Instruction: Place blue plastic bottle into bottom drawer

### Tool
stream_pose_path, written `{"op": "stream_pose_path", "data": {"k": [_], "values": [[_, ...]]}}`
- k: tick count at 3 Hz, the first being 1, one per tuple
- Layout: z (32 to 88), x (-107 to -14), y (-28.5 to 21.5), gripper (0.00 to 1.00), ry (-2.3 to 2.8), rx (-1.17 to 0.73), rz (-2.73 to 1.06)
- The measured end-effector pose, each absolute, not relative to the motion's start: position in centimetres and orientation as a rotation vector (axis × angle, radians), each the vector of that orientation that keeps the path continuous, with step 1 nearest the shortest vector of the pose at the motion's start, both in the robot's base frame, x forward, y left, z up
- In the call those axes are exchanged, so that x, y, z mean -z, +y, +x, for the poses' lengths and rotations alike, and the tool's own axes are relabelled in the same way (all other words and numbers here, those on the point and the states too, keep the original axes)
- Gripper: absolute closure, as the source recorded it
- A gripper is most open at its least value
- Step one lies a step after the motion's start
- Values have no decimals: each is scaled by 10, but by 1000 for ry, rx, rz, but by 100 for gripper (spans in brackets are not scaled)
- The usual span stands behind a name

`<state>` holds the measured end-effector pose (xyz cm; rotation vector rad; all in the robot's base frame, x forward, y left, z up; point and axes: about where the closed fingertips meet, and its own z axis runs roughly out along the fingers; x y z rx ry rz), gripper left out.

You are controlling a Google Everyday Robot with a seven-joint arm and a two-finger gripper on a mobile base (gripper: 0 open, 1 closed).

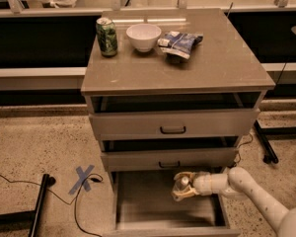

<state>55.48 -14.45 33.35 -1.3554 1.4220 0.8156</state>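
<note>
The bottom drawer (pixel 143 206) is pulled open below the two upper drawers, showing a plain grey floor. My gripper (pixel 183 186) reaches in from the right on a white arm and sits over the drawer's right part. It is shut on the blue plastic bottle (pixel 181 183), of which only a small clear piece with a white cap shows between the fingers.
On the cabinet top stand a green soda can (pixel 106 36), a white bowl (pixel 143 36) and a blue snack bag (pixel 180 43). The two upper drawers (pixel 172 124) are slightly open. A blue tape cross (pixel 84 177), a cable and a black stand leg (pixel 37 206) lie on the floor at left.
</note>
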Motion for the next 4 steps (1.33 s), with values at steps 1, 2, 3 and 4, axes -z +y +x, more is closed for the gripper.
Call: {"op": "stream_pose_path", "data": {"k": [1, 2, 3, 4], "values": [[560, -302, -149, 100, 1436, -855, -1373], [557, -279, -171, 100, 1429, -901, -1334], [553, -269, -189, 83, 1409, -899, -1289], [552, -262, -202, 59, 1421, -860, -1288]]}}
